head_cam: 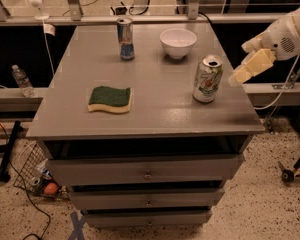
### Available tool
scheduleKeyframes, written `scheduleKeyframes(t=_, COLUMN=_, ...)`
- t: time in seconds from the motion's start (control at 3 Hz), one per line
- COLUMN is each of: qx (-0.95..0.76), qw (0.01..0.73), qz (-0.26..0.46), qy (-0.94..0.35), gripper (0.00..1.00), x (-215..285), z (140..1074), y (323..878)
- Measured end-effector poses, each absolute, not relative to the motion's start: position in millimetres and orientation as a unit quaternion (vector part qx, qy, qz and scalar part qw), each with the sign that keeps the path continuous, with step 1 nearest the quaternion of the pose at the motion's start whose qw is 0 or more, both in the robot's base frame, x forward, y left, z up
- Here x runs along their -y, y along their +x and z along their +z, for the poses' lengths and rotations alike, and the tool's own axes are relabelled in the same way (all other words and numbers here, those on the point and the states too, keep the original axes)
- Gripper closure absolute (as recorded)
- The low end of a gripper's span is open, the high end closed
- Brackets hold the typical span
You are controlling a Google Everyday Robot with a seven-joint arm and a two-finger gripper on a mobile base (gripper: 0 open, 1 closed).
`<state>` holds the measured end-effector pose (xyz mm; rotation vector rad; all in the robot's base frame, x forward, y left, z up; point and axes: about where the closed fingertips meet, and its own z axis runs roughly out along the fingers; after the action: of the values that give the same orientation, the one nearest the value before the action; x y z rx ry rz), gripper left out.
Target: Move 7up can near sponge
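The 7up can (208, 79) stands upright on the right side of the grey table (155, 109), silvery-white with green lettering. The sponge (110, 99), dark green over yellow, lies flat on the left-middle of the table, well apart from the can. My gripper (242, 73) comes in from the right edge on a white arm, its pale yellowish fingers (255, 64) pointing down-left. It is just right of the can, near its upper half, not touching it.
A slim blue-and-silver can (125, 39) and a white bowl (178, 43) stand at the back of the table. Drawers sit below the tabletop. A water bottle (22, 80) stands on a ledge at the left. A wheeled stand base (295, 169) is on the floor at right.
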<state>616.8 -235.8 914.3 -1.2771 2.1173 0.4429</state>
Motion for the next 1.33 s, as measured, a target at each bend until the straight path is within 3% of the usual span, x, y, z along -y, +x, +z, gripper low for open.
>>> scheduleKeyframes(t=1.0, qx=-0.771, qw=0.26, qz=0.185, qy=-0.551, gripper=0.0, x=167, z=913, y=622)
scheduleKeyframes(t=1.33, qx=-0.776, qw=0.246, qz=0.174, qy=-0.554, gripper=0.15, x=162, z=911, y=617)
